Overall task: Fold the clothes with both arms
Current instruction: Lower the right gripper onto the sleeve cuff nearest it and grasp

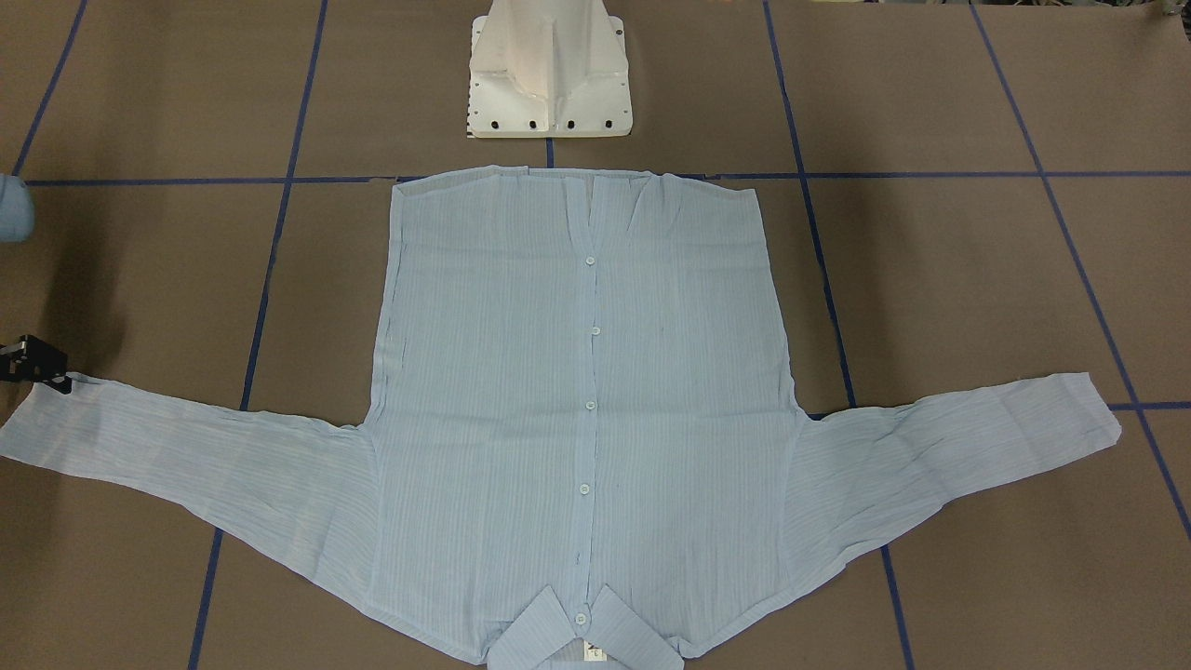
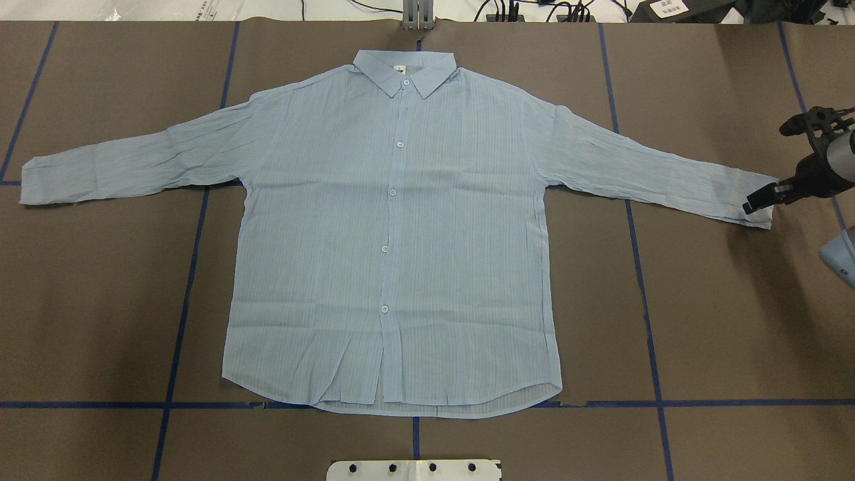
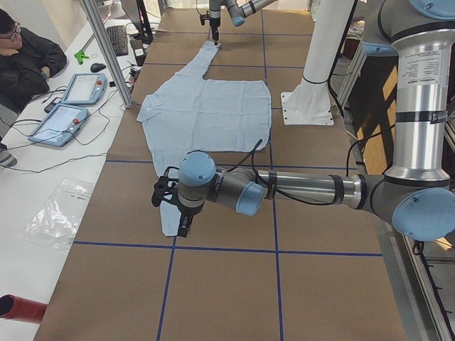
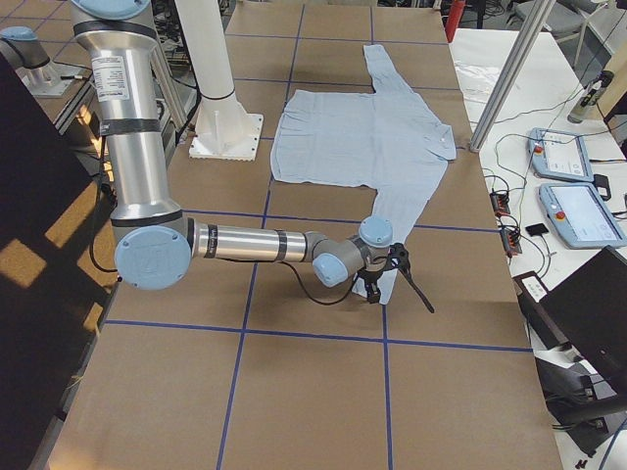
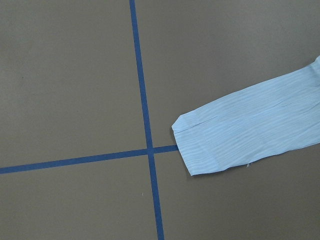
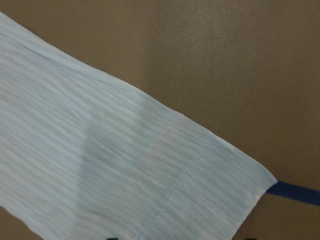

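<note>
The shirt (image 2: 401, 254) lies flat and buttoned on the table (image 2: 701, 300), sleeves spread. The right gripper (image 2: 761, 198) sits low with its jaws wide, and the hem of the right cuff (image 6: 200, 185) lies just ahead of them. The left gripper (image 3: 178, 219) hangs above the left cuff (image 5: 200, 145); its jaws stand open, though I cannot tell how wide. The step appears to be taking both cuffs. Bring each gripper down until one finger slips under the hem, pinch near the corner, then lift evenly so the thin cloth does not drag the body
</note>
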Robot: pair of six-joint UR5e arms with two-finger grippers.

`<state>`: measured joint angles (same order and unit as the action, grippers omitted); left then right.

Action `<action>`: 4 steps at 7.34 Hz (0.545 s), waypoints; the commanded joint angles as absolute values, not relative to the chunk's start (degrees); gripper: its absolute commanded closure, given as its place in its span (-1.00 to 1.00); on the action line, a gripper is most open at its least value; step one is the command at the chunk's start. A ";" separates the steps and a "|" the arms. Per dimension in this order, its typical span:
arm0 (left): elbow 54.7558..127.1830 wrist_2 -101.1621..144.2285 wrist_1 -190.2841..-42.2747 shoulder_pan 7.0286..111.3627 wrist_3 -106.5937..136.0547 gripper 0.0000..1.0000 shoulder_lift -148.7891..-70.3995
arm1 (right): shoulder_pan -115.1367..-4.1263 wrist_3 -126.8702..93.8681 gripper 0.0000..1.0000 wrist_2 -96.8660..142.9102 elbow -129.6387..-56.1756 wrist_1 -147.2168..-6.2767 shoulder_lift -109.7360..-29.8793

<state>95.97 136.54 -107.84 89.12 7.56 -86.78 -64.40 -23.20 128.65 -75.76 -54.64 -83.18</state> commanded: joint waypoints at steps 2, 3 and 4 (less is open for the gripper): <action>95.98 136.58 -107.84 89.12 7.56 -0.99 -86.75 | -64.34 -23.12 -0.25 128.67 -75.67 -55.10 -82.88; 95.98 136.58 -107.84 89.12 7.56 -0.99 -86.75 | -64.42 -23.20 -0.25 128.67 -75.67 -55.19 -82.88; 95.98 136.58 -107.84 89.12 7.56 -0.99 -86.75 | -64.42 -23.20 -0.25 128.67 -75.67 -55.20 -82.88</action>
<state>95.97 136.58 -107.84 89.12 7.56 -86.75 -64.39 -23.17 128.67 -75.68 -55.12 -82.89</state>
